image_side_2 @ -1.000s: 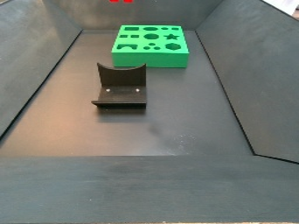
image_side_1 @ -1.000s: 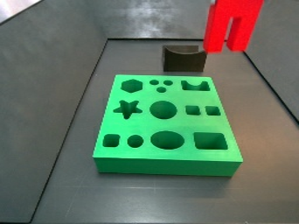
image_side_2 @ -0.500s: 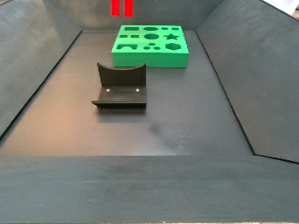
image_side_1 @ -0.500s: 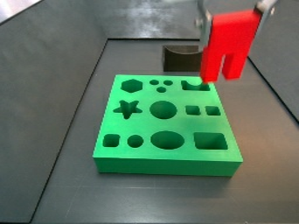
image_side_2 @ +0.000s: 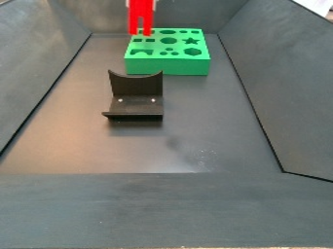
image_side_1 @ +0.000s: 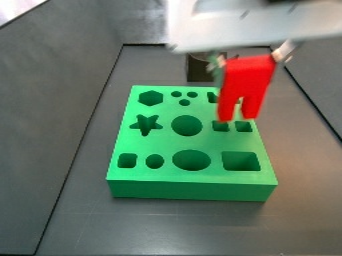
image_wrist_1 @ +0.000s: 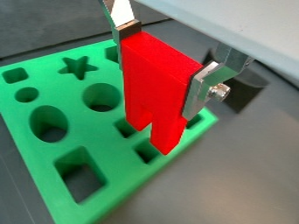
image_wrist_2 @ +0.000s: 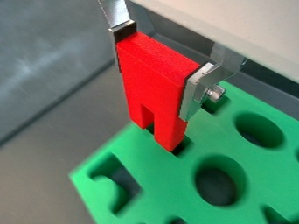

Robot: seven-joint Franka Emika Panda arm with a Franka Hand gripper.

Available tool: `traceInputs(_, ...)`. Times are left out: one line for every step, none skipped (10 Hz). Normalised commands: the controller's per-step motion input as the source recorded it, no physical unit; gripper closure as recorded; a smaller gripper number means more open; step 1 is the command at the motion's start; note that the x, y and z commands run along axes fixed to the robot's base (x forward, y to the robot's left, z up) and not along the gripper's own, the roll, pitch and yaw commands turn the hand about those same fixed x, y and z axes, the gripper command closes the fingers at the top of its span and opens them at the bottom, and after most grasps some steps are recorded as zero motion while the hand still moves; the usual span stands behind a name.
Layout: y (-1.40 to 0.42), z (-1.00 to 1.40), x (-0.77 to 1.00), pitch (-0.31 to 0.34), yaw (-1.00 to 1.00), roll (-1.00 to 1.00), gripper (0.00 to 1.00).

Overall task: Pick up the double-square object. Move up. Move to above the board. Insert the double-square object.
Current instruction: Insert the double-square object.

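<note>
My gripper [image_wrist_1: 166,57] is shut on the red double-square object [image_wrist_1: 155,87], which it holds upright with its two prongs pointing down. It also shows in a wrist view [image_wrist_2: 156,83] and in both side views [image_side_1: 242,88] [image_side_2: 140,17]. The silver fingers [image_wrist_2: 200,87] clamp its upper sides. The prongs hang just above the green board [image_side_1: 187,140], over its edge near the small square holes [image_side_1: 231,126]; whether they touch it I cannot tell. The board also shows in a side view [image_side_2: 169,52] and in both wrist views [image_wrist_1: 70,131] [image_wrist_2: 222,175].
A dark fixture [image_side_2: 134,95] stands on the floor in front of the board; its back shows behind the board [image_side_1: 201,68]. Dark sloping walls [image_side_2: 260,68] enclose the floor on all sides.
The gripper has come down with the red double-square object, from high over the board's far edge to just above the small square holes.
</note>
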Motion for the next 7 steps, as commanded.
traceInputs(-0.09,-0.59,-0.45,-0.026,-0.08,-0.01,1.0)
traceInputs(-0.06,-0.35,-0.15,-0.079,0.0,-0.06,1.0)
traceInputs(0.0,0.0,0.0,0.0,0.0,-0.02,1.0)
traceInputs(-0.1,-0.15,0.07,-0.019,0.0,0.0,1.0)
traceInputs(-0.13,-0.26,0.41,0.0,0.0,0.0,1.0)
traceInputs(-0.06,-0.29,0.6,0.089,0.0,0.01,1.0)
traceInputs(0.0,-0.27,0.41,0.093,0.0,0.06,1.0)
